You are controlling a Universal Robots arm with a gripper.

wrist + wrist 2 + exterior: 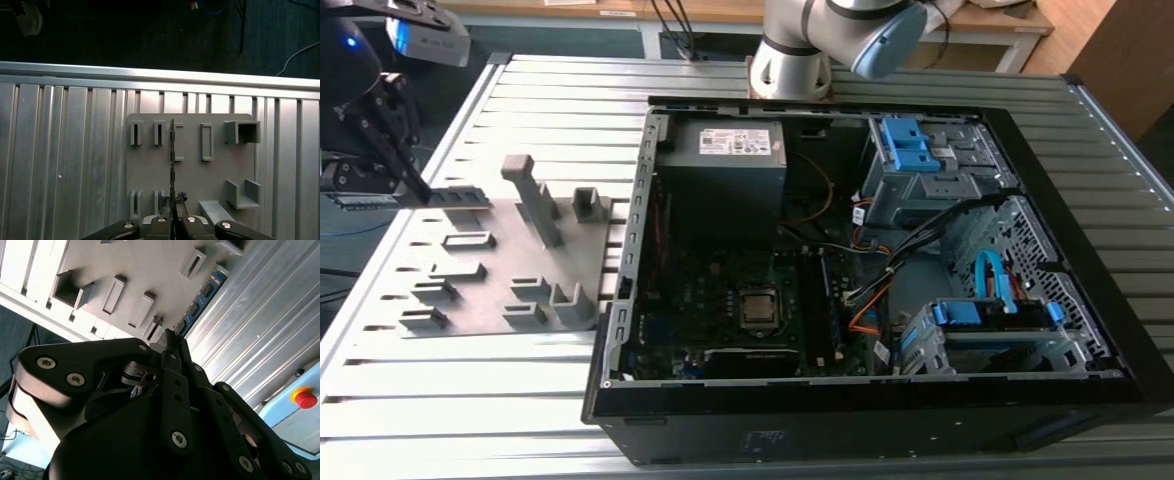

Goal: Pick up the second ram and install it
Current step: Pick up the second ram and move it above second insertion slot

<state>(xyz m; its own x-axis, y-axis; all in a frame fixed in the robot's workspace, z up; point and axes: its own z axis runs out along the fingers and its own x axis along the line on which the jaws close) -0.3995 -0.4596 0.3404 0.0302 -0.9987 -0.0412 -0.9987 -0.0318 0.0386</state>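
2nd ram [171,150] between fingers [181,199] (edge-on)

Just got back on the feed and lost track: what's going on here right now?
The arm's pincer is shut on the second ram, holding it over the grey fixture plate on the slatted table, at the exterior view's left. The open computer case sits to the exterior view's right, and the stick is not yet in it.

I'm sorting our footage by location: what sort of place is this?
Likely a robotics lab or assembly test cell: an open desktop computer case lies on a ribbed aluminium table beside a grey fixture plate, with a red emergency-stop button nearby. The gripper grips the second ram.
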